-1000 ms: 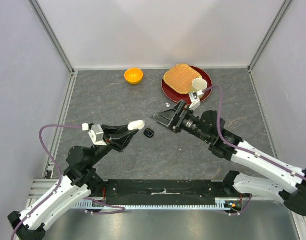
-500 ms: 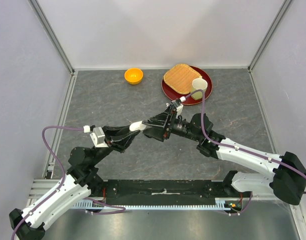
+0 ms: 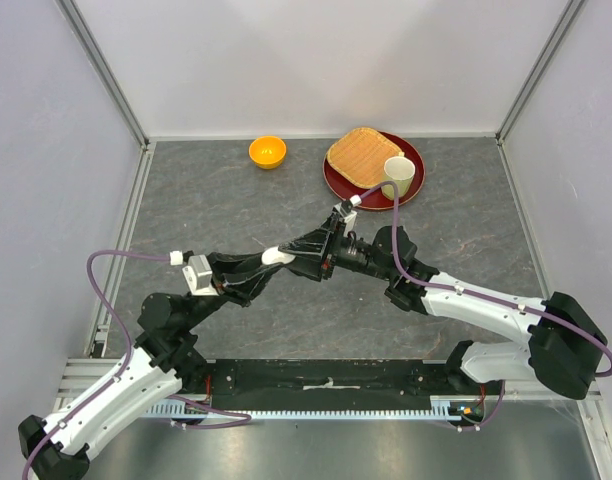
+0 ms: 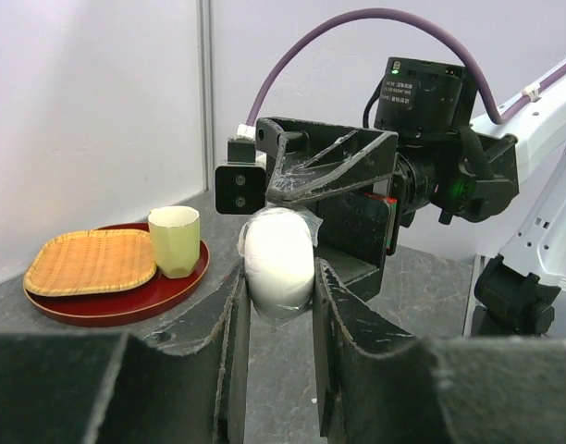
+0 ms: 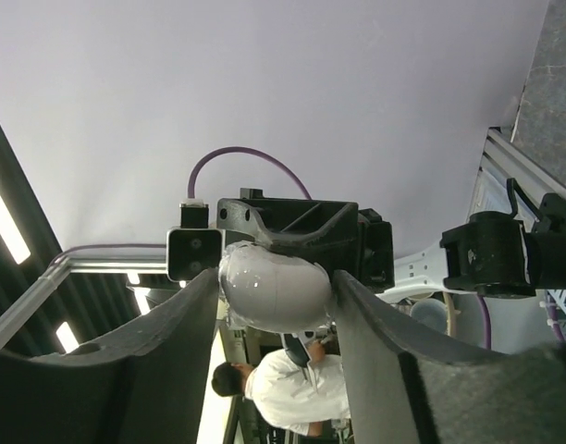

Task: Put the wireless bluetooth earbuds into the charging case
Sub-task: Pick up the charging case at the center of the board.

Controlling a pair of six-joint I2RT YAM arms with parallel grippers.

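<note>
The white oval charging case (image 3: 277, 256) hangs in the air over the middle of the table. My left gripper (image 3: 272, 260) is shut on its lower end; in the left wrist view the case (image 4: 279, 257) sits pinched between the two fingertips. My right gripper (image 3: 292, 250) meets it from the opposite side. In the right wrist view both fingers press against the flanks of the case (image 5: 274, 291). The earbuds are hidden under the arms in the top view; a tiny white speck (image 4: 313, 400) lies on the table below the case.
At the back stand an orange bowl (image 3: 267, 151) and a red plate (image 3: 411, 188) with a woven mat (image 3: 362, 155) and a pale cup (image 3: 398, 172) on it. Grey walls and metal frame rails bound the table.
My right arm has swung left to the raised case and its jaws have narrowed onto it. The left gripper has shifted slightly right, still gripping the case.
</note>
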